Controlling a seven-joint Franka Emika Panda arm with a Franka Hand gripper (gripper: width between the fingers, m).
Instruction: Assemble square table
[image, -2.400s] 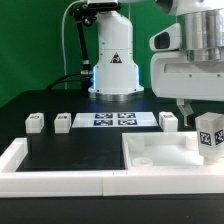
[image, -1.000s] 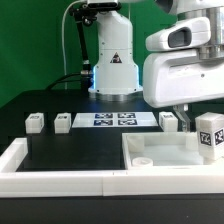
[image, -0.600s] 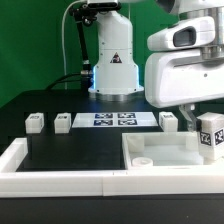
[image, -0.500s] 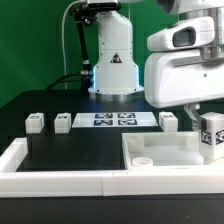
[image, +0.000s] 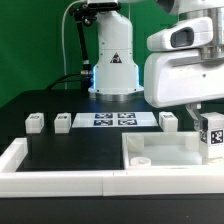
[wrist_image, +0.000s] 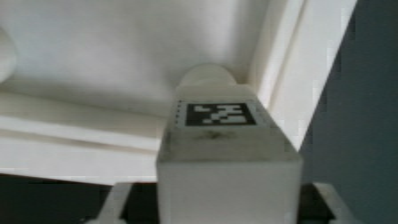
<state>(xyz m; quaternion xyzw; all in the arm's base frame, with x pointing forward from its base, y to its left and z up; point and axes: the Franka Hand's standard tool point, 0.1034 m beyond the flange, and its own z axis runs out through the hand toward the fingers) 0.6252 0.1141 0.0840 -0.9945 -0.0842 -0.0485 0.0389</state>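
Leg (image: 210, 136) stands clamped upright in the part-closed end effector (image: 206, 114) over the table top (image: 165, 150); only the wrist view shows the tag (wrist_image: 221, 112) facing the wrist.

Four legs can be counted: far-left leg (image: 36, 122), second leg (image: 63, 122) beside it, far-right leg (image: 168, 121), near-right leg (image: 210, 136). There is one table top (image: 165, 150) and one marker board (image: 110, 120).

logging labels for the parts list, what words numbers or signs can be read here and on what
No words or numbers can be read anywhere.
On the chunky white plastic leg: a black-and-white square tag, pattern only.
On the flat white marker board: several such tags, pattern only.
On the white robot base: a dark mark, too blurred to read.
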